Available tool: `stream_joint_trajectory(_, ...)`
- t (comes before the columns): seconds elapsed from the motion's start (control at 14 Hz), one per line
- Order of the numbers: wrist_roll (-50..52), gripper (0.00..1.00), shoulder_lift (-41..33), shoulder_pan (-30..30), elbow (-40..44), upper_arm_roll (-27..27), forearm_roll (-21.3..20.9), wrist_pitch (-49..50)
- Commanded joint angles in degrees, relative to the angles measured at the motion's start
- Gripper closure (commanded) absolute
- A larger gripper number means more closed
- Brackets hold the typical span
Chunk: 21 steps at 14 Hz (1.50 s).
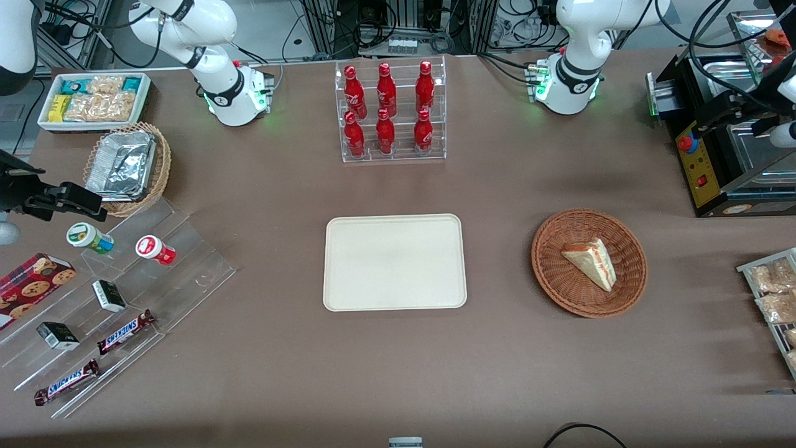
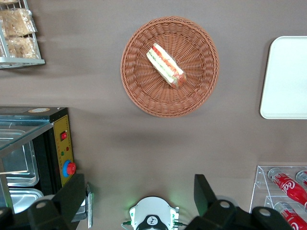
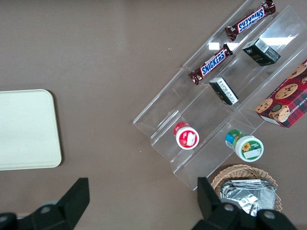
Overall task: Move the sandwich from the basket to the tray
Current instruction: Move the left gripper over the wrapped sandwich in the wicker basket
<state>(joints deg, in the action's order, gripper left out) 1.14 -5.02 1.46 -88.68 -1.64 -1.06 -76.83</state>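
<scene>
One sandwich (image 1: 591,263) lies flat in the wicker basket (image 1: 553,274), filling stripe exposed for pinching. High above the table, near the oven, the left gripper (image 2: 139,201) hangs spread wide, holding nothing. Beside the basket, the cream tray (image 1: 394,262) waits.

Sandwich (image 1: 591,263) wedge lies flat in brown wicker basket (image 1: 553,274), well apart from bare cream tray (image 1: 394,262); tool (image 2: 139,199) open, high above counter.
</scene>
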Motion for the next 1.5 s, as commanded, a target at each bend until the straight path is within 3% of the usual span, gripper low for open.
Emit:
stream_joint_trajectory(0.0,-0.2,0.00,1.4,-0.1,1.9,-0.3,-0.1,1.1)
stream_joint_trajectory(0.29,1.0,0.00,5.4,0.6,0.4,0.3,-0.3,-0.9)
stream_joint_trajectory(0.57,9.8,0.00,9.1,0.6,-2.4,0.5,-2.3,-7.3)
stream_joint_trajectory(1.21,35.9,0.00,5.5,3.0,-33.0,0.9,-5.6,-39.7)
stream_joint_trajectory(1.43,42.5,0.00,5.5,3.0,-38.0,0.9,-5.2,-49.2)
